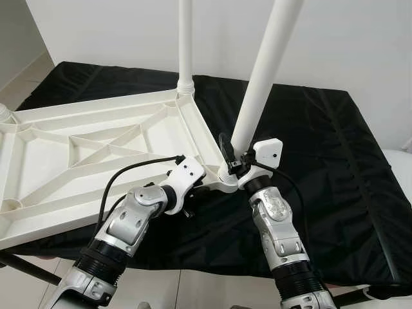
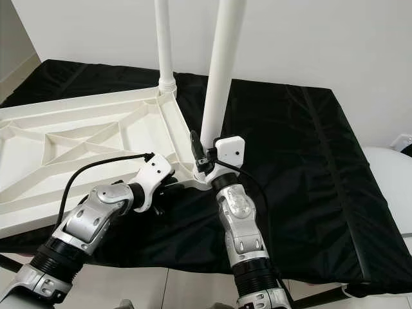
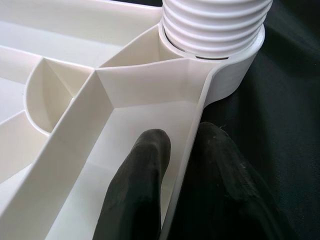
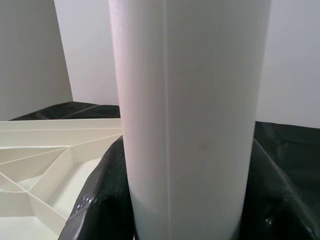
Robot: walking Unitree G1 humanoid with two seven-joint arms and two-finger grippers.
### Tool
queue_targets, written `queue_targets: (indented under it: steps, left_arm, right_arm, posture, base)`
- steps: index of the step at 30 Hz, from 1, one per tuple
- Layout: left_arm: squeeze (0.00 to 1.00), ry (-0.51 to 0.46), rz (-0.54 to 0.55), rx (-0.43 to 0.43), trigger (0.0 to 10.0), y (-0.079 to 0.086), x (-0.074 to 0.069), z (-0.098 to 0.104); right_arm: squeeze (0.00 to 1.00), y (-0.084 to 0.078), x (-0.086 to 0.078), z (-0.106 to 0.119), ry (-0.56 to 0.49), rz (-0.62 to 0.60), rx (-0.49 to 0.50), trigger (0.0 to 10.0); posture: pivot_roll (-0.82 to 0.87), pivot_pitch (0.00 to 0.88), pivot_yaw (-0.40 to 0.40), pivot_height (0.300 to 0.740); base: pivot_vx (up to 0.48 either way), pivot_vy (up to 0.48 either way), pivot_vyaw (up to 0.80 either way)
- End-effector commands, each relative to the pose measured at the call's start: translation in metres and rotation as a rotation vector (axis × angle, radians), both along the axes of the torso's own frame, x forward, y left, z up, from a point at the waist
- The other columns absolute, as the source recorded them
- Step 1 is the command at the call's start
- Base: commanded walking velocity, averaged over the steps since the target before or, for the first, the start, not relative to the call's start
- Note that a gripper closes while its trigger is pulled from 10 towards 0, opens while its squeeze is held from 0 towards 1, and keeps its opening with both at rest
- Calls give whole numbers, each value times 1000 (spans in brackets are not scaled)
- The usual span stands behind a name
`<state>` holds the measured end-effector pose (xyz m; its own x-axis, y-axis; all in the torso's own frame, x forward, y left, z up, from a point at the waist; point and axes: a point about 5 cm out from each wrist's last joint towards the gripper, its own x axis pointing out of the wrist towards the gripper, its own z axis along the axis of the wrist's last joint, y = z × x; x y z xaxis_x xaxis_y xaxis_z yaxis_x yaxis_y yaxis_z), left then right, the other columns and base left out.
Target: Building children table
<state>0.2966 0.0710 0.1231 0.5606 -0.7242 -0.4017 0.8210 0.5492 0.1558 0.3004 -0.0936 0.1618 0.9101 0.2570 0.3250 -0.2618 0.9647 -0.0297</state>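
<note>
A white ribbed tabletop [image 1: 96,154] lies upside down on a black cloth [image 1: 322,161], with one leg [image 1: 185,45] standing at its far corner. The right gripper [image 1: 233,158] is clamped around a second leg [image 1: 264,77] upright in the near corner socket. The left gripper [image 3: 182,150] pinches the tabletop's side wall just beside that socket.

Tabletop [image 1: 77,161] on cloth [image 1: 322,161] — legs [image 1: 264,71] up.
</note>
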Motion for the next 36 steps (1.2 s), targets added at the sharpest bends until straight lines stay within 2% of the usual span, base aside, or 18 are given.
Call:
queue_targets:
  steps: [1,23,24,36]
  left_arm:
    - [0,55,-59,5,10000,-7,-9,-8]
    - [0,54,-60,6,10000,-5,-10,-7]
    - [0,55,-60,6,10000,-5,-10,-7]
    - [0,55,-65,7,10000,-5,-11,-6]
  right_arm:
    - [0,-5,-1,-22,111,-58,-19,10000]
    - [0,2,-5,-25,130,-144,0,10000]
    - [0,-1,-5,-25,133,-199,3,10000]
    - [0,-3,-4,-34,215,-304,58,10000]
  posture:
    - [53,24,-57,740]
    - [58,27,-56,740]
    - [59,27,-56,740]
    - [61,26,-51,740]
  base:
    - [0,0,0]
    - [0,0,0]
    - [0,0,0]
    - [0,0,0]
